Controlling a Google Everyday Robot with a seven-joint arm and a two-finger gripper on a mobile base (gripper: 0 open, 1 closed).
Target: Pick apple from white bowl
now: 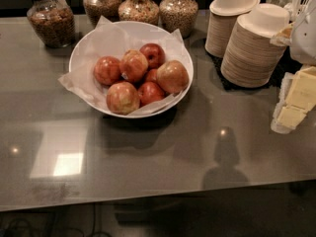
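Note:
The white bowl (74, 58), wide and lined with crinkled white paper, sits on the grey counter at the centre left. It holds several apples. A large pale red-orange apple (172, 76) with a yellowish blush lies at the right of the pile. Similar big pale ones lie at the front (122, 97) and in the middle (134, 65). Smaller dark red apples (153, 54) sit between and behind them. My gripper is in this view, at the right edge.
Glass jars of nuts and cereal (51, 21) stand behind the bowl. Two tilted stacks of tan-and-white disposable bowls (252, 48) stand at the back right. My gripper's yellow fingers are at the right edge, above the counter. The counter's front edge (148, 199) runs along the bottom.

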